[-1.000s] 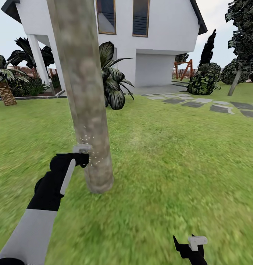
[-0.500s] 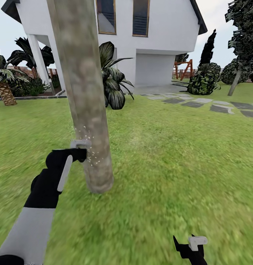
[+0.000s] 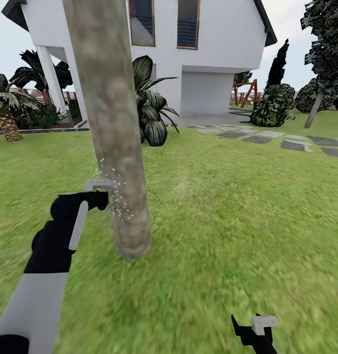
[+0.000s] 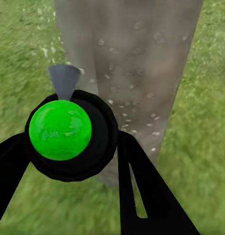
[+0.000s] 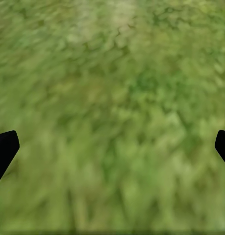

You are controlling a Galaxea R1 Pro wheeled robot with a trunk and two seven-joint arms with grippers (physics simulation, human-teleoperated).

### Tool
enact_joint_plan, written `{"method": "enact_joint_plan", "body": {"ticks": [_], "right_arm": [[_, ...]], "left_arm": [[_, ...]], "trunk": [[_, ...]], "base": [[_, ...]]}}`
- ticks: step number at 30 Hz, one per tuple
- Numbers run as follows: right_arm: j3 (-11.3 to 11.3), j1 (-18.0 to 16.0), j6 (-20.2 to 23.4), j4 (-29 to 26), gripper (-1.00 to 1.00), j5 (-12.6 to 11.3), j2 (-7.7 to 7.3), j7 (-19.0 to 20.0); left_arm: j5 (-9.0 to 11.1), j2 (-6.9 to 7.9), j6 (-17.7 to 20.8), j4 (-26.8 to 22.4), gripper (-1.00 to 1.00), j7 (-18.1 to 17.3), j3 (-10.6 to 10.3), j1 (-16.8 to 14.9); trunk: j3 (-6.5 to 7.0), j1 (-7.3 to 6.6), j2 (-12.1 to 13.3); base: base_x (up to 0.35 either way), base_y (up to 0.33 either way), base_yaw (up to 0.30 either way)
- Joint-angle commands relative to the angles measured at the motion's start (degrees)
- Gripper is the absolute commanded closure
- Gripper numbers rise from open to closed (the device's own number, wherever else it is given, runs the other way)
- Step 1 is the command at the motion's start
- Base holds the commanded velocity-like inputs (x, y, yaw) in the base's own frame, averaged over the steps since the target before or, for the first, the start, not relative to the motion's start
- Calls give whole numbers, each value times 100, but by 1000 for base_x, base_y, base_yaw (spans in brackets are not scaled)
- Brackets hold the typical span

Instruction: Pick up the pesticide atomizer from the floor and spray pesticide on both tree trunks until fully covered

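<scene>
Coverage was the risk: the left gripper (image 3: 101, 199) was clamped on the pesticide atomizer (image 4: 70, 134), which sat between its fingers just beside the near tree trunk (image 3: 112, 128), nozzle toward the bark. Pale droplets (image 3: 116, 206) speckled only a low patch on the side facing the arm, so in my judgement the far side and upper trunk could be left bare if the arm held one height and angle. Drifting closer might knock the bottle against the bark and twist it loose. Over the lawn (image 3: 238, 211) the right gripper (image 3: 255, 329) hung with jaws spread, empty
</scene>
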Motion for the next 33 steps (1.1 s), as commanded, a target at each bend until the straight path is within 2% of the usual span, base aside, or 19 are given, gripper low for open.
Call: {"method": "enact_joint_plan", "body": {"ticks": [1, 5, 7, 8, 13, 18, 20, 22, 23, 24, 26, 31, 33], "right_arm": [[0, 0, 0, 0, -100, 0, 0, 0], [0, 0, 0, 0, -100, 0, 0, 0], [0, 0, 0, 0, -100, 0, 0, 0], [0, 0, 0, 0, -100, 0, 0, 0], [0, 0, 0, 0, -100, 0, 0, 0], [0, 0, 0, 0, -100, 0, -8, 0], [0, 0, 0, 0, -100, 0, -9, 0], [0, 0, 0, 0, -100, 0, -9, 0], [0, 0, 0, 0, -100, 0, -9, 0], [0, 0, 0, 0, -100, 0, -9, -4], [0, 0, 0, 0, -100, 0, -11, -4], [0, 0, 3, 0, -100, 0, -18, 0], [0, 0, 3, 0, -100, 0, -6, 0]], "left_arm": [[10, 20, -1, 0, 100, 0, 11, 10], [4, 170, -7, 28, 100, 0, -10, 132], [-4, 158, -17, 24, 100, 0, -34, 382], [-20, 143, -44, 24, 100, 0, -44, 613], [-58, 119, -126, 48, 100, 70, -34, 1175], [-62, 108, -496, 113, 100, 112, -11, 1475], [-57, 102, -803, 390, 100, 134, 3, 1518], [-52, 101, -1150, 870, 100, 271, 4, 1530], [-31, 101, -1479, 1288, 100, 463, 11, 1533], [-12, 95, -1708, 1503, 100, 532, 10, 1534], [-10, 37, -1966, 1724, 100, 572, 10, 1533], [-13, -151, -2105, 1892, 100, 776, 44, 1546], [-2, -256, -2116, 1895, 100, 859, 48, 1647]], "trunk": [[0, 0, 0], [0, 0, 0], [0, 0, 0], [0, 0, 0], [0, 0, 0], [0, 0, 0], [0, 0, 0], [0, 0, 0], [0, 0, 0], [0, 0, 0], [0, 0, 0], [0, 0, 0], [0, 0, 0]], "base": [[0, 0, 0], [0, 0, 0], [0, 0, 0], [0, 0, 0], [0, 0, 0], [0, 0, 0], [0, 0, 0], [0, 0, 0], [0, 0, 0], [0, 0, 0], [0, -12, 0], [0, -220, 0], [0, -268, 0]]}}
